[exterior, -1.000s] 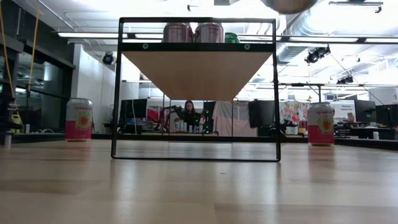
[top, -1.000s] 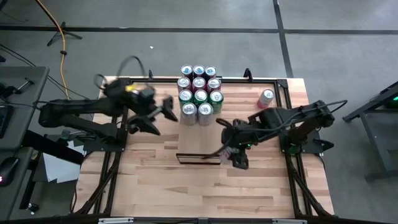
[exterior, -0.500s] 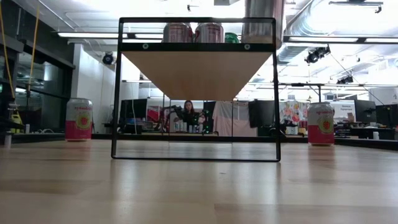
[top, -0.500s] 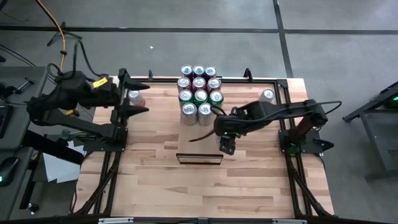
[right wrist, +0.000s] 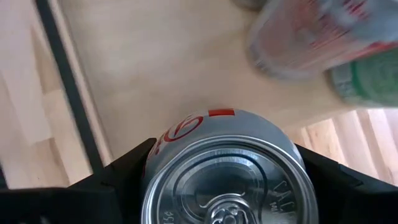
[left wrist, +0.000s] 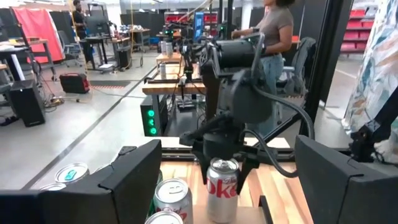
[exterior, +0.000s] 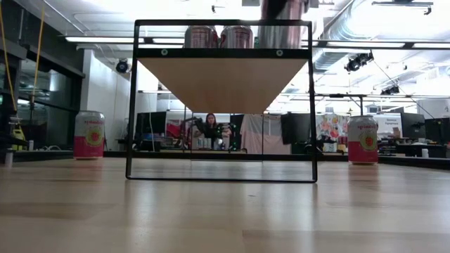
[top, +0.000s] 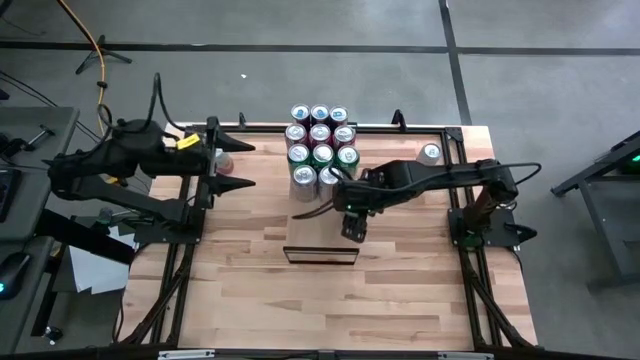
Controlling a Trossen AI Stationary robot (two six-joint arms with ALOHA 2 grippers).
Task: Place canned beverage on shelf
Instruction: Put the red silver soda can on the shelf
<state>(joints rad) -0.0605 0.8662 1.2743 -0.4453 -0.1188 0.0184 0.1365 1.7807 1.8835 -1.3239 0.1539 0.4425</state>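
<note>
Above the shelf (top: 318, 225), right gripper (top: 352, 213) grips a silver can (right wrist: 227, 177) beside stacked cans (top: 320, 150).

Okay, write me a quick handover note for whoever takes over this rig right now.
Right pincer: shut on a silver Diet Coke can, held upright above the shelf, next to the cans already there.
Left pincer: open, empty, at the table's left edge, near a pink can.
Done: a block of eleven cans stands on the far end of the shelf.
Left: set the held can down and release it. Two pink cans remain on the table, one at each far corner, the right one beyond the right arm.
</note>
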